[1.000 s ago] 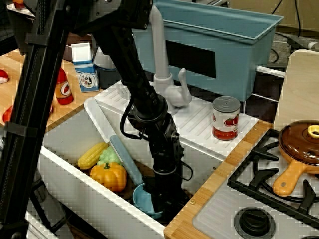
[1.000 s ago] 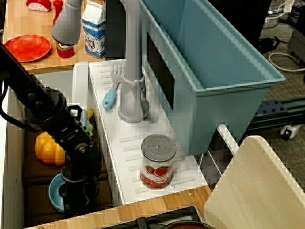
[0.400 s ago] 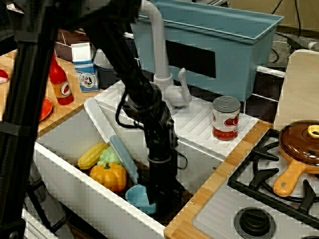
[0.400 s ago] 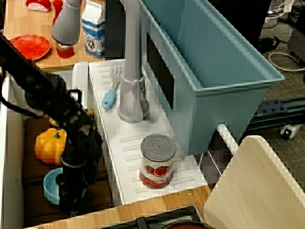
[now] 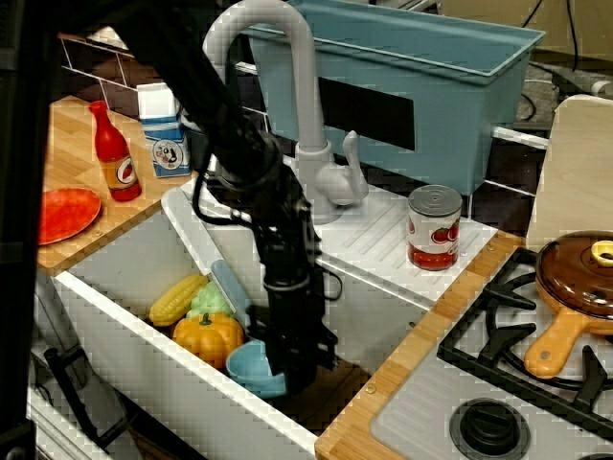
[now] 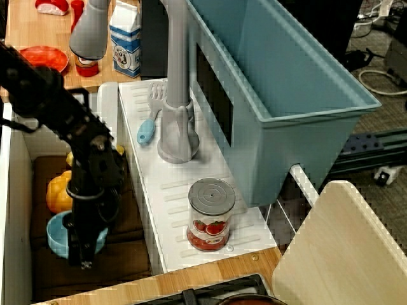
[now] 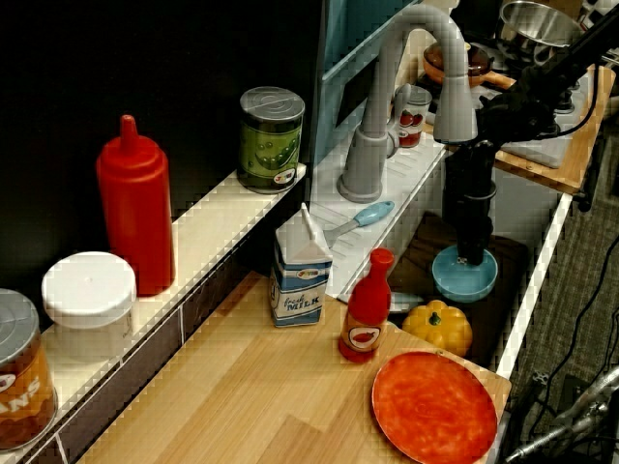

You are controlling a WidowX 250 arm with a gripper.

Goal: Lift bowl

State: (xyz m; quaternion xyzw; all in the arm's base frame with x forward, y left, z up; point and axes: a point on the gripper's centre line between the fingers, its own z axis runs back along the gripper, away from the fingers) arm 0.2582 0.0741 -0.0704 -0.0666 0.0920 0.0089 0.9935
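Bowl (image 5: 251, 367) shifted left toward pumpkin (image 5: 208, 339) with hand (image 5: 287, 369), maybe raised. Hand pinches bowl's right rim; bowl hangs left of fingers. You move the bowl left.

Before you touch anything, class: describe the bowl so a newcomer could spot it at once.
Look into the white sink under the grey faucet. At the black claw sits the bowl: small, round, plain light blue, unlike the orange pumpkin beside it.
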